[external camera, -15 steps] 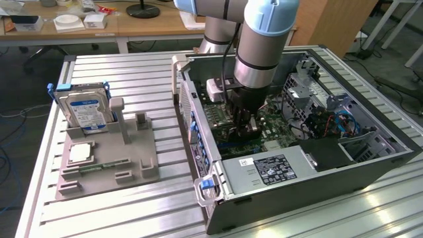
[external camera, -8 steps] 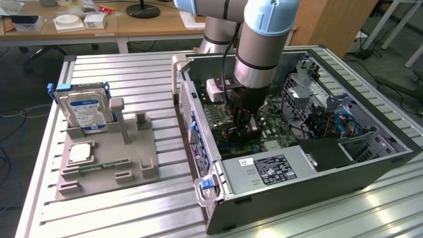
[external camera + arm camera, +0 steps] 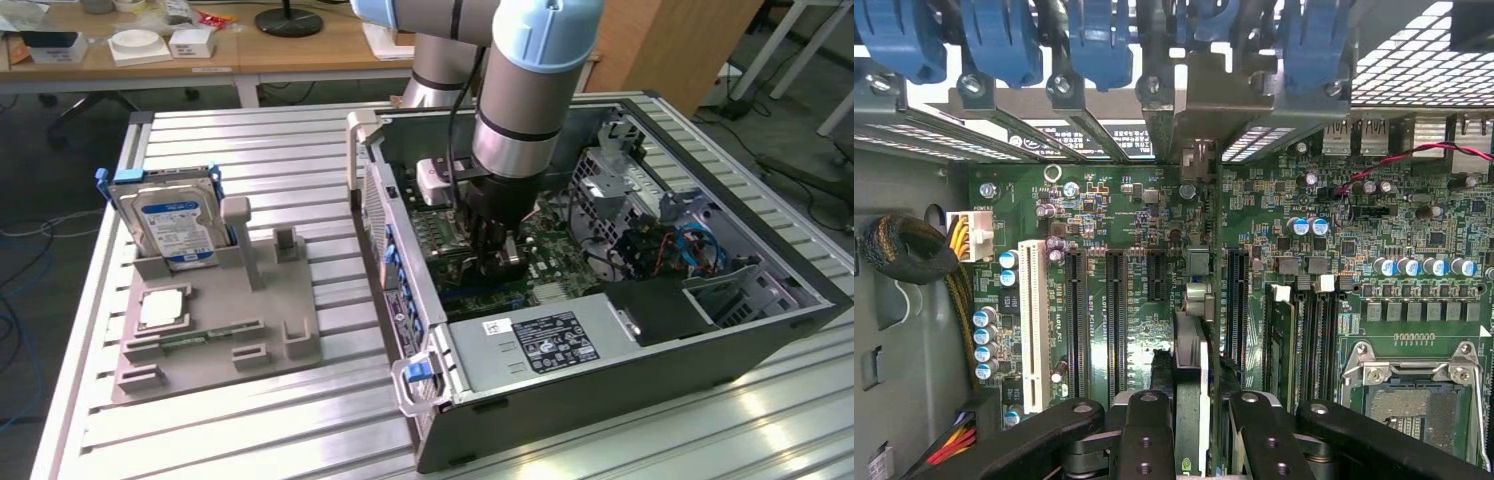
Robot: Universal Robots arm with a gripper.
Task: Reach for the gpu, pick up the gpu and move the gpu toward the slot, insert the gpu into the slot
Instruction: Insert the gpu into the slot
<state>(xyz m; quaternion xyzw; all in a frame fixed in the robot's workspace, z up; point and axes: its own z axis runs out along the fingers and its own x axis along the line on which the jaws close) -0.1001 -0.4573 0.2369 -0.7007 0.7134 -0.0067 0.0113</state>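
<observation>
Green circuit board fills the floor of the open computer case (image 3: 747,330) on the slatted metal table (image 3: 267,420), where the claw (image 3: 491,258) reaches down inside. In the wrist view its black fingers (image 3: 1149,440) are clenched on the gpu (image 3: 1192,390), held edge-on just above the motherboard (image 3: 1354,250), between the long black slot (image 3: 1236,300) and the other connectors.

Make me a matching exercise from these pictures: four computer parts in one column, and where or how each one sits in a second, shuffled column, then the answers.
Column one
1. hard drive
2. gpu
3. processor socket
4. power supply

Column two
A. held edge-on in the gripper
B. bears a black label, inside the case
C. upright in the grey holder, outside the case
D. silver square frame on the motherboard

Pairs: 1-C, 2-A, 3-D, 4-B
</observation>
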